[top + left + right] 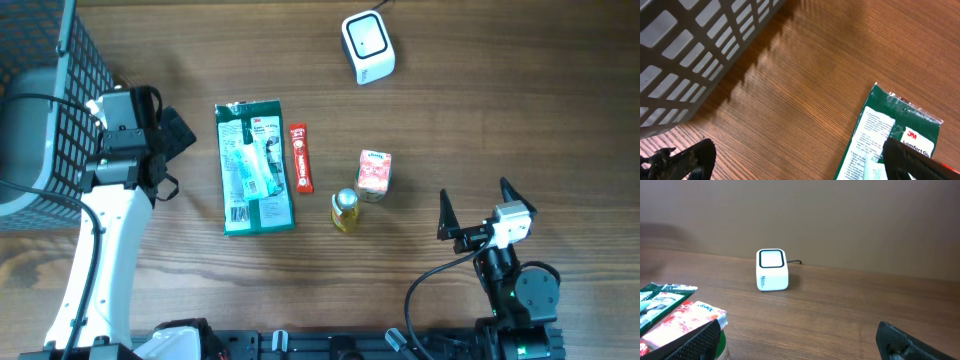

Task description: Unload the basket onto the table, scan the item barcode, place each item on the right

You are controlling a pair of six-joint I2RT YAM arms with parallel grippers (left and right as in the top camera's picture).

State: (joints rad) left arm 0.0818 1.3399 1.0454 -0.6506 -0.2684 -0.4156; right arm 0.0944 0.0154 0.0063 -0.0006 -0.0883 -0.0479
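We see the green package (255, 168) lying flat on the surface (500, 100), its white label up, and we can pick out a barcode. The left wrist view cuts off its lower part. Just right of it lie a red sachet (300, 158), a small bottle (345, 210) and a pink carton (374, 172). The white scanner (368, 46) stands well apart. The left pincer (178, 158), spread wide, is near the package, beside a mesh basket (40, 100). The right pincer (474, 192) is also spread and holds nothing.
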